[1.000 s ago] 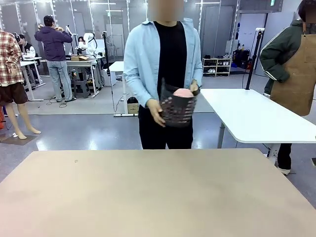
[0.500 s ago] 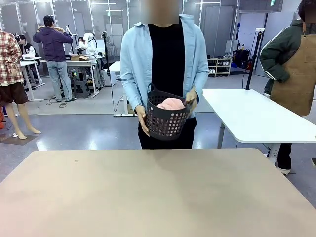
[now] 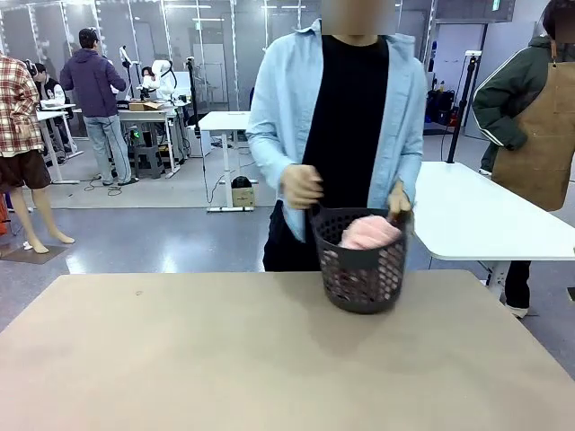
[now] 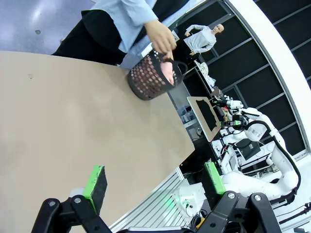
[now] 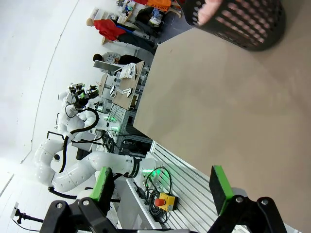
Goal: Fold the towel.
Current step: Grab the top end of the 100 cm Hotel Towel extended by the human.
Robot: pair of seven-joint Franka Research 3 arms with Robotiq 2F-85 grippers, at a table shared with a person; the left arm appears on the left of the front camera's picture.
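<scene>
Folding looks not yet begun: a person (image 3: 346, 126) holds the dark basket (image 3: 361, 269) of bunched pink towel (image 3: 368, 232) at the surface (image 3: 180, 359), both arms' jaws gape empty, and the towel likely needs lifting out next.

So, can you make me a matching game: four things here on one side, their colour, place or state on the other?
1 towel
2 basket
3 table
4 left gripper

a beige, flat
b open, holding nothing
c pink, bunched inside the basket
d dark, full of holes, a person's hand at its rim

Pairs: 1-c, 2-d, 3-a, 4-b.
</scene>
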